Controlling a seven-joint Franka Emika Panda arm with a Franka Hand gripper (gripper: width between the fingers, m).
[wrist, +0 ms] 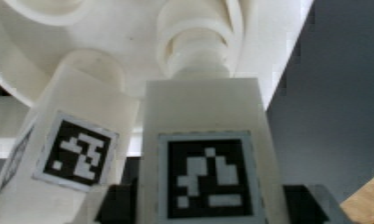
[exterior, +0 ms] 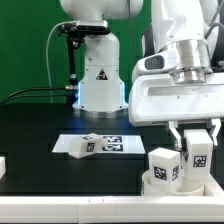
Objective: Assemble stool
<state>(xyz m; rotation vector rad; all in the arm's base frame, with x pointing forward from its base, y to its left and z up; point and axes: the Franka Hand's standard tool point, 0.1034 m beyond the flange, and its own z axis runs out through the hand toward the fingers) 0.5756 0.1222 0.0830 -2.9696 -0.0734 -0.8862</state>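
— Where are the fingers sitting?

— We are seeing the fingers point(exterior: 197, 137) pointing down at a slant and straddling the upper end of one leg point(exterior: 197, 156), one finger on each side. They are lying close along its sides, but we cannot tell whether they are pressing on it or only flanking it.

— Is the wrist view helping?

— Not with that. There we are looking along the same leg point(wrist: 209, 140) with its tag facing us, and something dark is showing at each side of its near end. We cannot tell whether there is contact.

— What are we finding just outside the fingers?

— A second leg point(exterior: 163, 166) is standing upright just beside them, outside their gap, and it is tagged too. Both legs are running down to the seat point(exterior: 151, 186), which is lying directly beneath the fingers on the bench point(exterior: 40, 120).

— And farther out?

— The marker board point(exterior: 95, 145) is lying flat, well apart from the fingers toward the exterior view's left. The arm's base point(exterior: 98, 75) is standing beyond it.
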